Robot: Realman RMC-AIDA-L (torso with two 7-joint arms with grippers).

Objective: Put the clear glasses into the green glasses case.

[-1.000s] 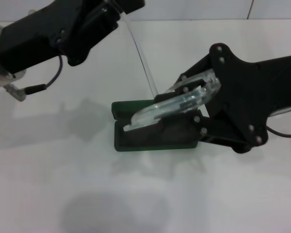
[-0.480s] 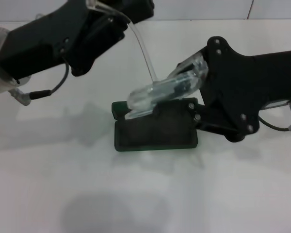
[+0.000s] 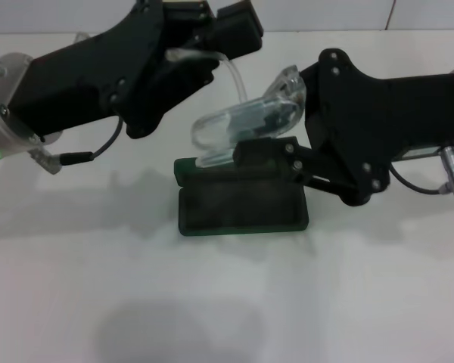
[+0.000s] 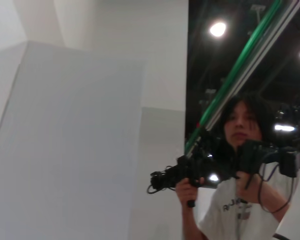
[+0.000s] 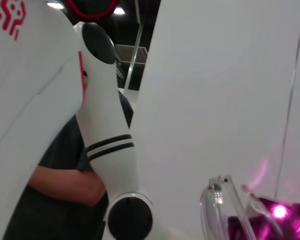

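No writing can be read on the green glasses case [image 3: 242, 208], which lies open on the white table [image 3: 227, 302]. One pair of clear glasses [image 3: 246, 125] is held above the case's far edge, at about the same height as half a second ago. The lens end is gripped by the right gripper [image 3: 276, 147], and one thin arm is clamped by the left gripper [image 3: 189, 57], which has shifted rightward. Two grippers and one case are counted.
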